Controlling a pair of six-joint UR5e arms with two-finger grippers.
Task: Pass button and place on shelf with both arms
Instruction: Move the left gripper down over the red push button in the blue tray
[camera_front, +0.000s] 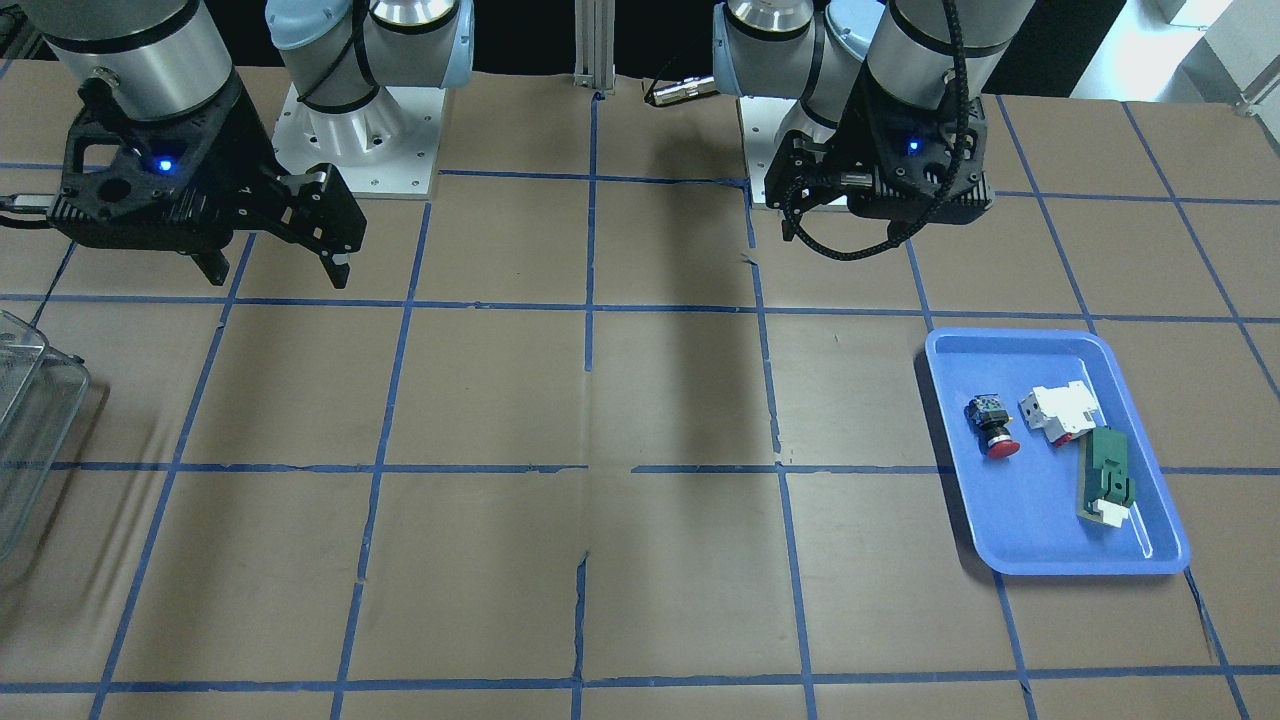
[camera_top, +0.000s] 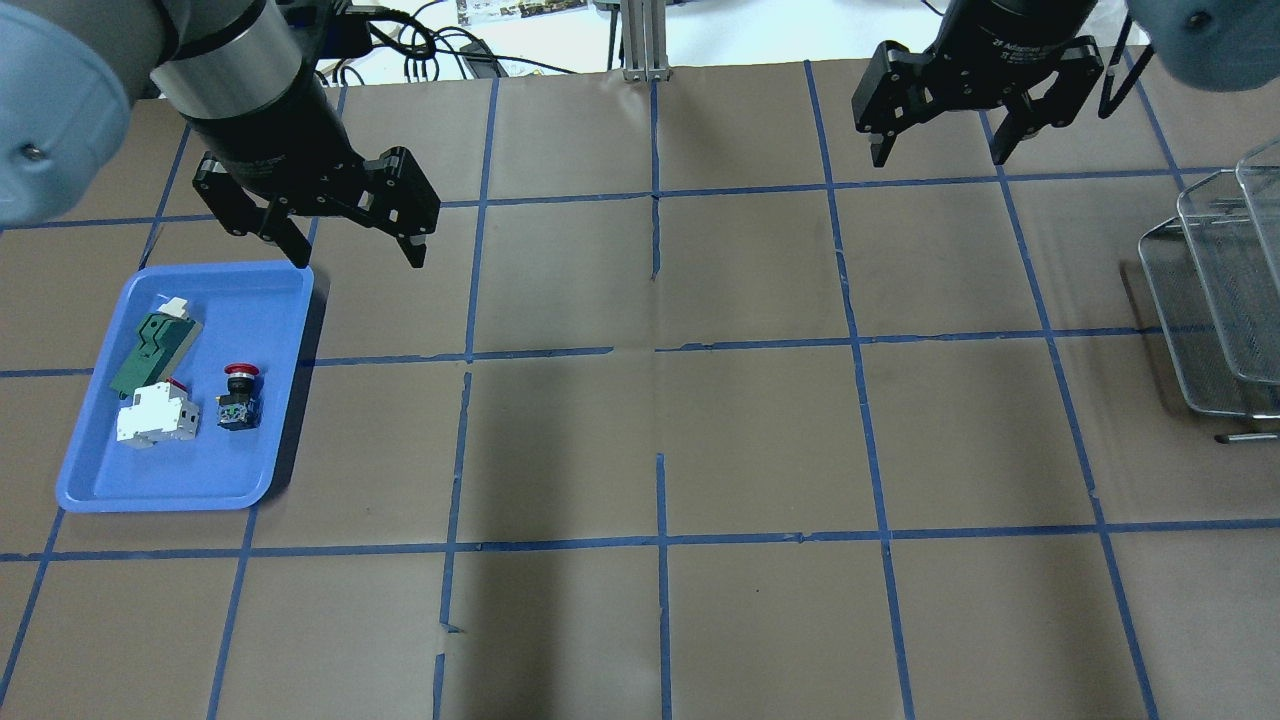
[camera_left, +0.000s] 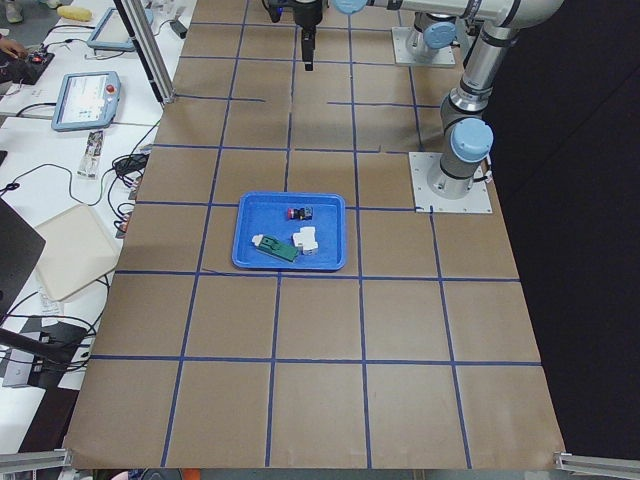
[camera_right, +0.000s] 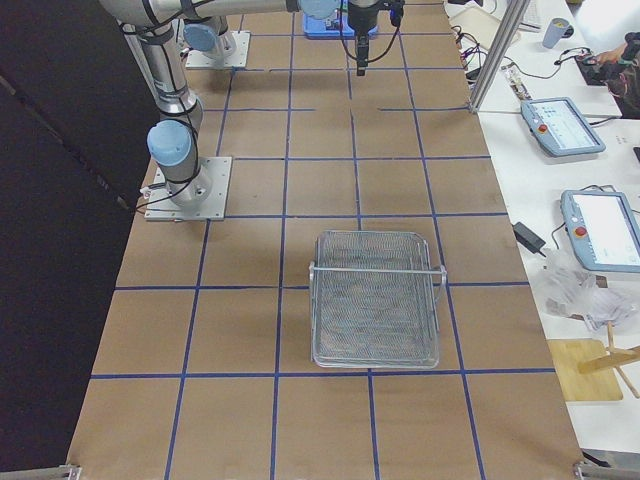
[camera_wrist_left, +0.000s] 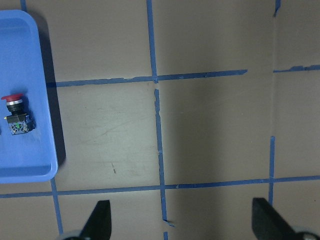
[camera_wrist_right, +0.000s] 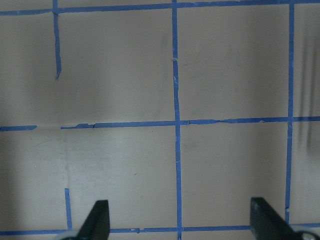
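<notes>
The button, with a red mushroom cap on a black body, lies on its side in a blue tray. It also shows in the front-facing view and at the left edge of the left wrist view. My left gripper is open and empty, and hovers above the table just beyond the tray's far right corner. My right gripper is open and empty, high over the far right of the table. It also shows in the front-facing view.
A white block with red and a green-and-white flat part lie in the tray beside the button. A wire-mesh shelf basket stands at the table's right edge and also shows in the exterior right view. Blue tape lines grid the brown table.
</notes>
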